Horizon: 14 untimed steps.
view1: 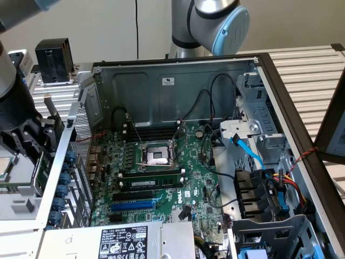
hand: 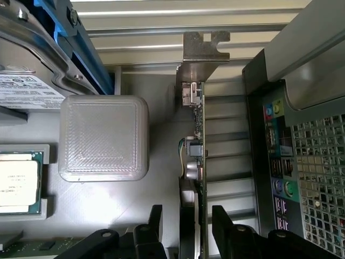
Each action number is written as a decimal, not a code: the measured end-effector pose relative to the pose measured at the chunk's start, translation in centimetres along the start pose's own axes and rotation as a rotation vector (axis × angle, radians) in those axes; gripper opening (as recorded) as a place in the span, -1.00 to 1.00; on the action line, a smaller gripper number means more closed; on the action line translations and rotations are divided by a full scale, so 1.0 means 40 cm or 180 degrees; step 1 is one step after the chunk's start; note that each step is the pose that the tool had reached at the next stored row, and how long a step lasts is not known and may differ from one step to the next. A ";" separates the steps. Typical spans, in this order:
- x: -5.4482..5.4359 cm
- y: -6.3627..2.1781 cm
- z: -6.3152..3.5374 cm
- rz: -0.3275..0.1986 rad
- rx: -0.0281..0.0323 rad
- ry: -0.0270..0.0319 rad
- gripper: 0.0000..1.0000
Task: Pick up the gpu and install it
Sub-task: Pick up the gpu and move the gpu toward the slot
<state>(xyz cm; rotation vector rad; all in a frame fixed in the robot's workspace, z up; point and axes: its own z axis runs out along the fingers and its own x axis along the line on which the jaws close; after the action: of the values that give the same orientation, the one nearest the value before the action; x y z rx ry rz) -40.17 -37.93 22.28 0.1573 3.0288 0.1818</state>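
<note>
The gpu point(hand: 201, 162) stands on its edge in a grey holder outside the computer case. Looking down on it, I see the thin green board edge, its connectors and the silver end bracket point(hand: 200, 56). My gripper point(hand: 186, 229) straddles the card's near end, with one black finger point(hand: 155, 224) on the cooler side and the other point(hand: 226, 226) on the board side. Small gaps show on both sides, so the jaws stand open. In the exterior view the gripper point(view1: 36, 141) hangs over the gpu point(view1: 39, 171) at the exterior view's left, just outside the case wall.
The open case holds the green motherboard point(view1: 156, 172) with a blue slot point(view1: 132, 205) and a power supply point(view1: 135, 240) in front. Beside the card sit a translucent block point(hand: 102, 137), a CPU in a tray point(hand: 19, 186) and the case's rear port panel point(hand: 280, 162).
</note>
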 end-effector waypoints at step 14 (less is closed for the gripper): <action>-0.002 0.000 0.003 -0.0001 0.0016 -0.0002 -0.29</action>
<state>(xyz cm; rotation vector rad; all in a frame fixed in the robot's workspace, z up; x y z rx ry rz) -40.10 -37.93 22.18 0.1570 3.0288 0.1740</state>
